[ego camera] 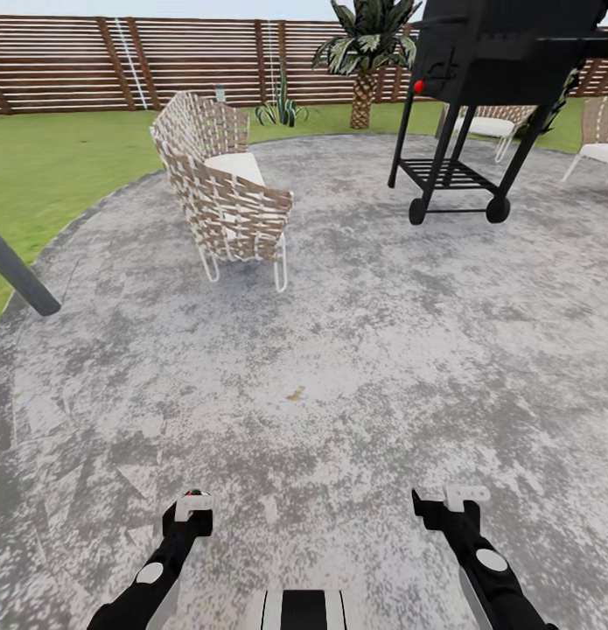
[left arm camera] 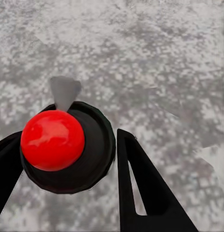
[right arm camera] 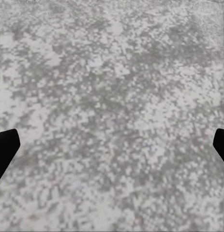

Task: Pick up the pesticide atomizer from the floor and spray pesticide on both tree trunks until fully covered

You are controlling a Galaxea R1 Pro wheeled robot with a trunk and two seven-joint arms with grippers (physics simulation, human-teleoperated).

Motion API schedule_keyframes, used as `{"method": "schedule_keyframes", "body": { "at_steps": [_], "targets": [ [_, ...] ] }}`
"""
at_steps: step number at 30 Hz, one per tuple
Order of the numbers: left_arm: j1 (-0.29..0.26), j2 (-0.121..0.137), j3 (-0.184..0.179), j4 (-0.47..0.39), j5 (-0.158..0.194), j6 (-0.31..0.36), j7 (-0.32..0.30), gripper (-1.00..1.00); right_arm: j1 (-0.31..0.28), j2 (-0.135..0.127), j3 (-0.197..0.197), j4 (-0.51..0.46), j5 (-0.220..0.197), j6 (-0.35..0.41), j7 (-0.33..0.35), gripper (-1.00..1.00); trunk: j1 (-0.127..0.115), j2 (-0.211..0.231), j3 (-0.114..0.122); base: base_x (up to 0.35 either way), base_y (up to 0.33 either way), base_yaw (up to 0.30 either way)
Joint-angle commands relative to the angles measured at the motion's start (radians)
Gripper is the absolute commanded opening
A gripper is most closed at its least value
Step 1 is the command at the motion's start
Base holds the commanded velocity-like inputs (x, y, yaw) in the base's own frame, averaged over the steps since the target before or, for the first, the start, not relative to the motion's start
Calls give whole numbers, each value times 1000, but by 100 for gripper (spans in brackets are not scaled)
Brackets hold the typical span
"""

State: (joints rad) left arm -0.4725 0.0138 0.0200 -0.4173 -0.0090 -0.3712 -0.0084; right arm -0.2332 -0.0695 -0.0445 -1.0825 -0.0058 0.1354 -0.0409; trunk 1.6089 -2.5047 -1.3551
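The pesticide atomizer (left arm camera: 52,140) is a black bottle with a red cap, seen from above in the left wrist view. It sits between the two black fingers (left arm camera: 145,188) of my left gripper (ego camera: 192,503), which is shut on it. A bit of its red cap (ego camera: 193,493) peeks out at that gripper in the head view. My right gripper (ego camera: 452,500) hangs open over the grey speckled floor (ego camera: 356,350), with nothing between its fingers (right arm camera: 4,147). A palm tree and its trunk are in view.
A woven bench (ego camera: 220,188) stands ahead on the left of the paving. A black wheeled grill cart (ego camera: 465,114) stands ahead on the right. A grey post (ego camera: 19,276) leans in at the left edge. Grass (ego camera: 67,157), a palm tree (ego camera: 366,52) and the slatted fence (ego camera: 76,61) lie beyond.
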Motion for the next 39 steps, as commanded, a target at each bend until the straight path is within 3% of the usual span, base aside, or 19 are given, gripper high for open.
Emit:
{"method": "schedule_keyframes", "body": {
  "at_steps": [1, 16, 20, 24, 28, 31, 33, 34, 36, 39],
  "targets": [
    [0, 0, 0, 0, 0, 0, 1, -100, 0, 0, 0, 0, 0, 0, 0, 100, 0, 0, 4, 0, 0, 0],
    [-1, 3, 0, 0, 1, 5, 0, -100, 0, -1, -6, -8, 2, -2, -4, 100, -7, 4, 62, 0, 0, 0],
    [-1, 5, 1, -1, 0, 14, 1, -100, 0, -5, -35, -9, 3, -1, -4, 100, -9, 5, 78, 0, 0, -28],
    [0, 6, 0, 2, 0, 20, 2, -100, 0, -7, -72, -3, 5, -1, -2, 100, -24, 33, 93, 0, 0, -189],
    [6, 3, 3, 5, 0, 22, 3, -100, 4, -8, -82, 2, 7, -8, -1, 100, -40, 61, 109, 0, 0, -254],
    [9, 1, 6, 5, -1, 23, 4, -100, 24, -5, -84, 10, 7, -69, -1, 100, -51, 82, 121, 0, 0, -264],
    [10, -1, 3, 0, -2, 45, 4, -100, 44, -4, -84, 52, 7, -153, 0, 100, -59, 96, 129, 0, 0, -267],
    [10, 0, 2, -3, -3, 70, 5, -100, 47, -5, -84, 78, 7, -180, 1, 100, -63, 103, 133, 0, 0, -267],
    [10, 5, 1, -52, -11, 202, 5, -100, 52, -4, -84, 184, 6, -264, 3, 100, -70, 117, 142, 0, 0, -267],
    [14, 2, 3, -107, -14, 249, 9, -100, 53, -3, -83, 219, 7, -318, 4, 100, -82, 138, 154, 0, 0, -269]
  ]
}}
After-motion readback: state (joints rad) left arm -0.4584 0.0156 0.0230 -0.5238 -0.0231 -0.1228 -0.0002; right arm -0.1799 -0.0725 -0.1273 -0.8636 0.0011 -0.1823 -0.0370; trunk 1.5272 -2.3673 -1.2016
